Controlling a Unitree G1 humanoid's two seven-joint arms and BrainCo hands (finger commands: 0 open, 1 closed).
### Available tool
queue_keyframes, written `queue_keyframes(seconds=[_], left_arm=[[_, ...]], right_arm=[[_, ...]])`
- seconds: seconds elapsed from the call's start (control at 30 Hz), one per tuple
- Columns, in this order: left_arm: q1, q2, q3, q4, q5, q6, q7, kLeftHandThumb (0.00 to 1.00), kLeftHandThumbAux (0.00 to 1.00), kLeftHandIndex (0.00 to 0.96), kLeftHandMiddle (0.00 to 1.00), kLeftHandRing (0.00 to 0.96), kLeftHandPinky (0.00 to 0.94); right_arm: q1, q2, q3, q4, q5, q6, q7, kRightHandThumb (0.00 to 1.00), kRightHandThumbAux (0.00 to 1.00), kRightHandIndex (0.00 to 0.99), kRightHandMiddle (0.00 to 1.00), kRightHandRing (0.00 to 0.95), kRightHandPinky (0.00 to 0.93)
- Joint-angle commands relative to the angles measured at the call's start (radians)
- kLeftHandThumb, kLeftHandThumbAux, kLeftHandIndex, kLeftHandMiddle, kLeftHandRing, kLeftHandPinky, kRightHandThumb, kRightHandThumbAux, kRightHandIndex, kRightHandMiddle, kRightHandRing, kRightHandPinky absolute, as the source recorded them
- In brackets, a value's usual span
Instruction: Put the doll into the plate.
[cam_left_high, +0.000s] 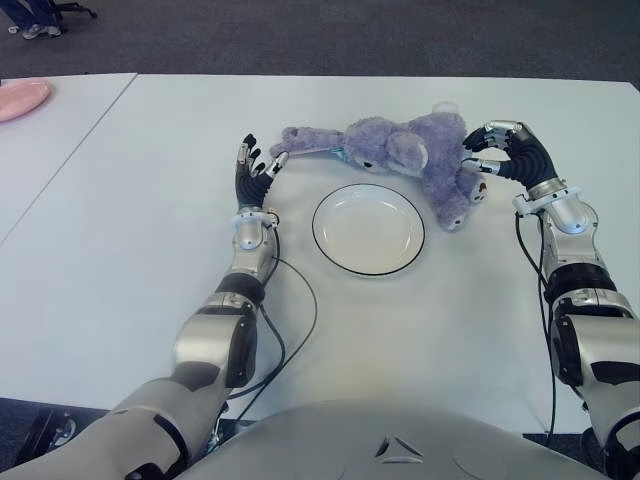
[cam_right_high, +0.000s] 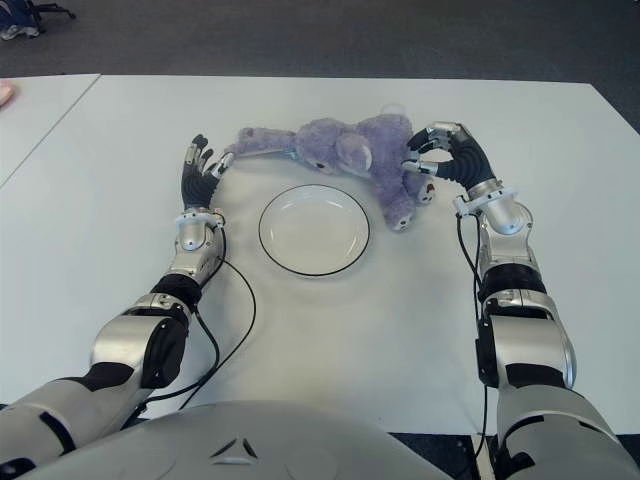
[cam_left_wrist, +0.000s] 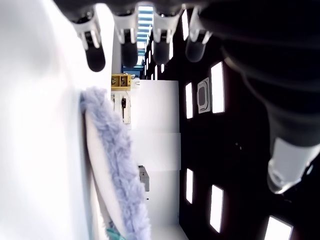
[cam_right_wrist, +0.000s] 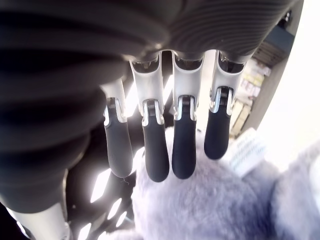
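Note:
The purple plush doll (cam_left_high: 400, 150) lies on its side on the white table (cam_left_high: 150, 230), just behind the white dark-rimmed plate (cam_left_high: 368, 228), which holds nothing. My left hand (cam_left_high: 262, 160) stands at the doll's thin outstretched limb (cam_left_wrist: 117, 165), left of the plate; its fingers are spread and the thumb tip is almost at the limb's end. My right hand (cam_left_high: 475, 155) reaches over the doll's right end. Its fingers (cam_right_wrist: 184, 150) hang half-curled with their tips at the fur (cam_right_wrist: 200, 210), thumb apart, not closed on it.
A pink dish (cam_left_high: 20, 98) sits on the adjoining table at the far left. Black cables (cam_left_high: 290, 320) trail from my left forearm across the near table. A person's feet (cam_left_high: 35, 28) show on the floor beyond the table's far edge.

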Motion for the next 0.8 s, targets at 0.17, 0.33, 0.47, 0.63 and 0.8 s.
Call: queue_keyframes(seconds=[0.17, 0.33, 0.47, 0.63, 0.8], left_arm=[[0.283, -0.070, -0.004, 0.189, 0.016, 0.037, -0.028, 0.000, 0.627, 0.084, 0.079, 0.087, 0.132], [0.282, -0.069, -0.003, 0.189, 0.016, 0.037, -0.030, 0.000, 0.622, 0.082, 0.079, 0.085, 0.128], [0.281, -0.069, -0.003, 0.190, 0.015, 0.037, -0.033, 0.000, 0.623, 0.080, 0.077, 0.082, 0.125], [0.280, -0.070, -0.002, 0.190, 0.015, 0.039, -0.032, 0.000, 0.627, 0.079, 0.075, 0.079, 0.126], [0.278, -0.071, 0.000, 0.191, 0.013, 0.041, -0.032, 0.000, 0.632, 0.082, 0.074, 0.078, 0.128]], right_arm=[[-0.177, -0.042, 0.071, 0.074, -0.276, -0.072, -0.351, 0.080, 0.623, 0.255, 0.159, 0.114, 0.060], [-0.218, -0.065, 0.115, 0.093, -0.380, -0.039, -0.474, 0.079, 0.532, 0.151, 0.062, 0.029, 0.008], [-0.250, -0.082, 0.147, 0.111, -0.447, -0.017, -0.563, 0.091, 0.467, 0.081, 0.016, 0.007, 0.001], [-0.274, -0.095, 0.172, 0.133, -0.498, -0.003, -0.646, 0.117, 0.393, 0.014, 0.002, 0.000, 0.000], [-0.287, -0.096, 0.185, 0.154, -0.513, 0.002, -0.687, 0.130, 0.371, 0.002, 0.000, 0.000, 0.000]])
